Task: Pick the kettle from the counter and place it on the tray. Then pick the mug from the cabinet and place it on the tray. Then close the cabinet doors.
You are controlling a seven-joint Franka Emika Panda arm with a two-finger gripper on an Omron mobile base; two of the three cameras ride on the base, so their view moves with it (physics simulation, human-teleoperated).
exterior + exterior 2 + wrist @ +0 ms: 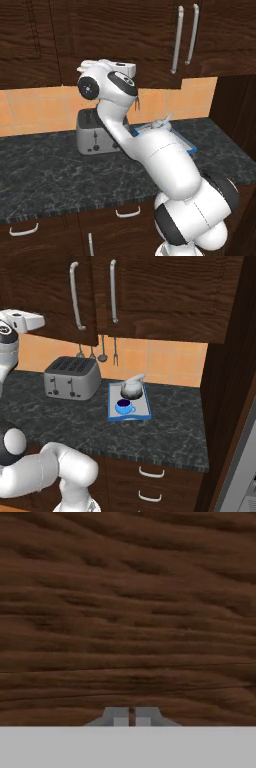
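The kettle [132, 387] and mug [123, 406] are seen on the tray [145, 417], far right on the tabletop [60, 416]. The empty end effector [132, 717] (fingertips together) is held against the cabinet doors [95, 291]; flat, steady pressure is advised.

My arm [165, 165] is glossy white all over, built from fat rounded segments that swell toward the base. Each joint carries a dark, near-black cap or band; I count 1 round black disc with a small pale hub on the wrist, and broad black collars on the bulbous lower joints [172, 227]. Fine dotted seam lines cross the white shells. On my hand camera, 2 small grey finger tips [120, 717] sit side by side.
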